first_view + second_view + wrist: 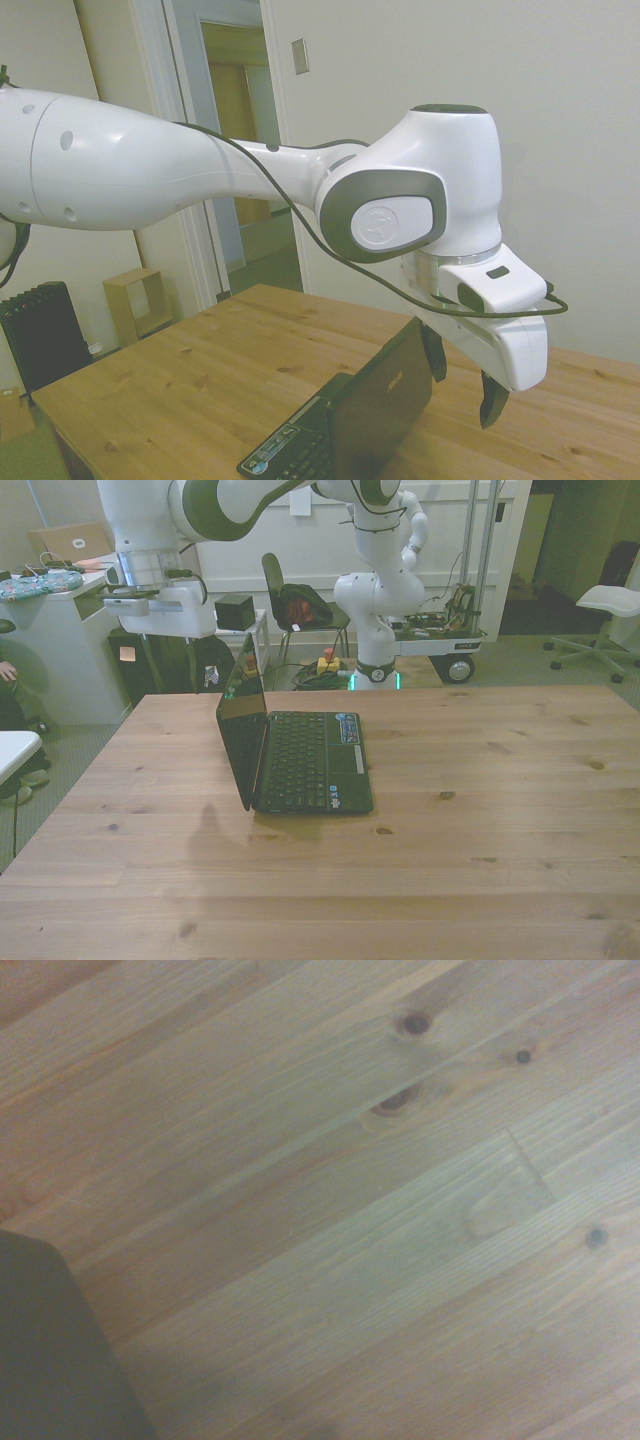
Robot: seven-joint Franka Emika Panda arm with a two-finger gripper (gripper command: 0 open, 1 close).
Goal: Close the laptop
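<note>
Side view, laptop: we see the laptop [350, 420] at the lower middle of the frame, open, its lid standing near upright with the matte back and small silver logo turned toward the lower right.
Side view, jaws: the gripper [458, 376] hangs at the right of the frame, behind the lid's back; its jaws are spread and hold nothing, one dark finger just beside the lid's top edge, the other well clear to the right.
Side view, key relation: the lid lies to the picture's left of the jaws, and its top edge runs across the direction a push would take, so we judge the closing move is a push toward the keyboard, down and to the lower left.
Front view, laptop: the laptop [300, 760] sits left of centre on the table [480, 860], lid at the front view's left, keyboard spread to the right.
Front view, hand: the white hand sits at the upper left, above and left of the lid; we cannot make out its fingers here.
Wrist view: bare table planks [380, 1210] fill the frame; a dark corner at the lower left is probably the laptop [50, 1360].
</note>
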